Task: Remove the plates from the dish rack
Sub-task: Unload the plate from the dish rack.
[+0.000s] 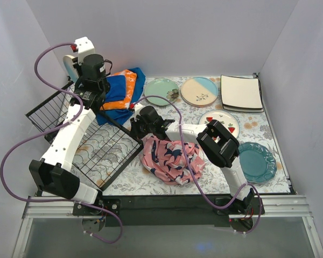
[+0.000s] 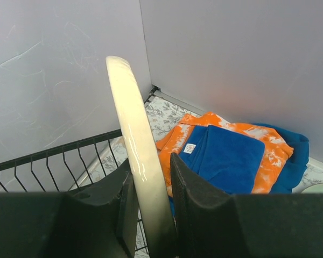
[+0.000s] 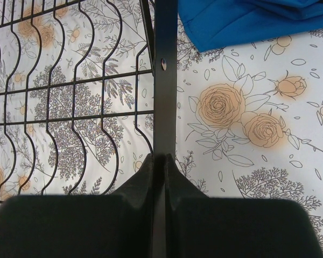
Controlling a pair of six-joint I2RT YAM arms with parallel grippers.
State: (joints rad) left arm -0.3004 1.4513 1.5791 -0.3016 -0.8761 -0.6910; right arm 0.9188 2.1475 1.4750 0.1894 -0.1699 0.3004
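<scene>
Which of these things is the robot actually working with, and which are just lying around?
Job: dish rack, clamped by right gripper; cream plate in left gripper; mint plate, cream-and-blue plate, square plate, red-marked plate, teal plate.
Lying about: pink cloth; folded blue-orange cloths.

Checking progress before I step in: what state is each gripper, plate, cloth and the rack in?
Left gripper: shut on held plate, which is upright.
Right gripper: shut on dish rack rail.
Dish rack: visible slots empty.
Mint green plate: flat on table.
Cream-and-blue plate: flat.
Square plate: flat.
Red-marked plate: flat.
Teal plate: flat.
Pink cloth: crumpled.
Blue-orange cloths: folded.
</scene>
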